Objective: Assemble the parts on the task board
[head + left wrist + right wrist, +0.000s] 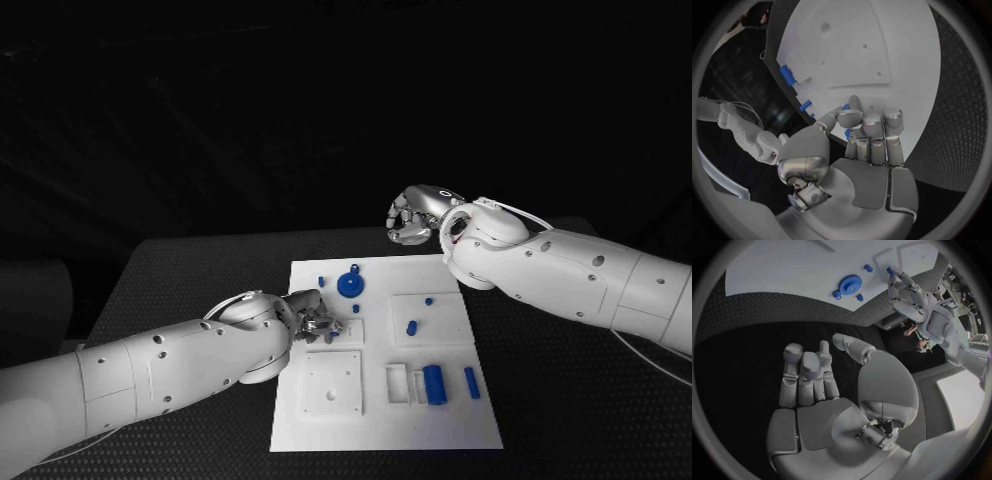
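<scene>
progress looks early: loose small blue plastic parts (434,384) lie on the flat white task board (447,425); left hand (307,318) pinches one, right hand (414,216) hangs curled, empty.

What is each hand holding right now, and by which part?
The left hand pinches a small blue part in its fingertips over the board; the held end is hidden. The right hand holds nothing.

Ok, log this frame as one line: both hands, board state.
left hand: pinching small blue part over white task board | right hand: open, off board past far edge | blue round gear: on board
</scene>
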